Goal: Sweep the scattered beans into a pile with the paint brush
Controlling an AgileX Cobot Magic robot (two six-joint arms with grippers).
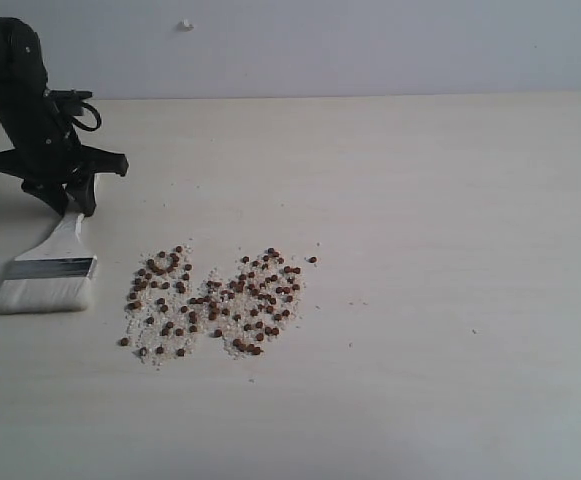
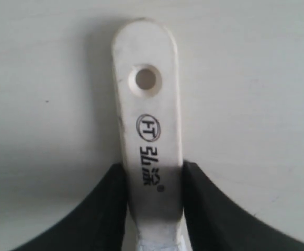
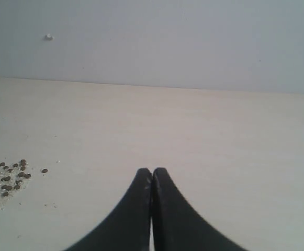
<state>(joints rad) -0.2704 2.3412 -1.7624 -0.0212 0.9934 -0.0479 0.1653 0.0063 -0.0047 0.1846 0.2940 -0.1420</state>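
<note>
The paint brush [image 1: 52, 268] lies flat at the table's left, white bristles toward the front, its pale wooden handle [image 2: 147, 125] with a hole pointing back. My left gripper [image 1: 74, 205] is shut on that handle, its black fingers [image 2: 107, 209] pressed against both sides. The beans [image 1: 215, 298], reddish-brown with pale crumbs, are scattered in a loose patch right of the bristles, a small gap away. They also show at the edge of the right wrist view as the beans [image 3: 5, 183]. My right gripper [image 3: 152, 172] is shut and empty, out of the exterior view.
The pale wooden table [image 1: 440, 250] runs back to a light grey wall [image 1: 370, 45]. A single bean [image 1: 312, 259] lies apart at the patch's right. The black left arm [image 1: 20, 90] rises at the back left.
</note>
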